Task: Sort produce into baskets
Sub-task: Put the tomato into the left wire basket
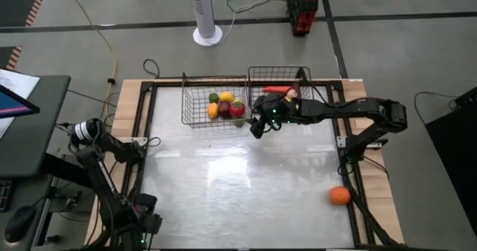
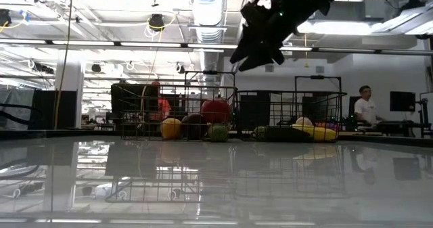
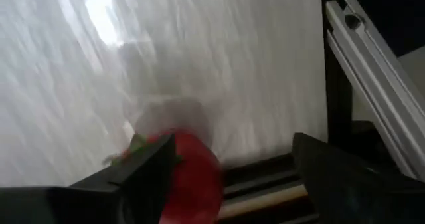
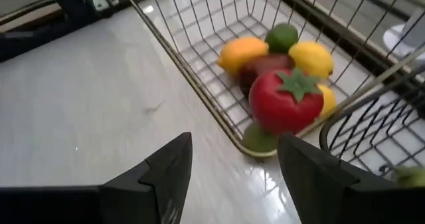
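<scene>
1. The right gripper (image 1: pixel 257 126) holds its jaws spread and empty, raised above the table just beside the near right corner of the lighter silver wire-mesh basket (image 1: pixel 195 106).
2. The left gripper (image 3: pixel 232 171), moving at the table's near left corner, has its jaws apart around a round red toy fruit with green leaves (image 3: pixel 192 177); contact cannot be told.
3. That silver basket holds a glossy red tomato (image 4: pixel 285 101), yellow lemon (image 4: pixel 311 58), green lime (image 4: pixel 282 36), orange fruit (image 4: pixel 244 53) and a maroon one (image 4: pixel 262 68).
4. The darker wire basket (image 1: pixel 298 76) adjoins it, holding a long red piece (image 1: pixel 276 89).
5. A round orange (image 1: pixel 340 196) lies alone near the glossy white table's (image 1: pixel 238 191) right edge.
6. Only the low view shows a person (image 2: pixel 366 106) standing in the room.
</scene>
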`<action>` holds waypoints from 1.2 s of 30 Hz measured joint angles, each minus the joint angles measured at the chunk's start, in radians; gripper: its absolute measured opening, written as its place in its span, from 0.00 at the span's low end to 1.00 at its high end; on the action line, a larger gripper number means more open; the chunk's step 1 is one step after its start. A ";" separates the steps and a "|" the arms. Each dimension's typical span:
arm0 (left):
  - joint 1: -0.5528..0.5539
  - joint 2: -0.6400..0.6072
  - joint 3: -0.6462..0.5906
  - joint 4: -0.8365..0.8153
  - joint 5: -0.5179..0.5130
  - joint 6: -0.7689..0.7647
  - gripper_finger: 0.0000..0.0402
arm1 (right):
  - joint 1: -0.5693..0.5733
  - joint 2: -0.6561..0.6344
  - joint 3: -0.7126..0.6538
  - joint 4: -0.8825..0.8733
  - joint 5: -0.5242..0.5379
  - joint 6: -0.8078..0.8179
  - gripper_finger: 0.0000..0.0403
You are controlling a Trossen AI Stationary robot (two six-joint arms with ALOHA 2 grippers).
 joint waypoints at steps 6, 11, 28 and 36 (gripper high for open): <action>0.007 0.000 -0.003 -0.044 0.047 0.029 0.85 | 0.009 0.000 0.000 0.049 0.015 -0.031 0.62; 0.013 0.000 -0.004 -0.096 -0.031 0.099 0.89 | 0.009 0.000 0.000 0.051 0.015 -0.043 0.62; 0.012 0.001 -0.113 -0.064 0.024 0.113 0.90 | 0.000 0.001 0.000 0.051 0.015 -0.063 0.62; 0.012 0.001 -0.149 -0.080 0.076 0.124 0.86 | 0.000 0.001 0.000 0.051 0.014 -0.062 0.62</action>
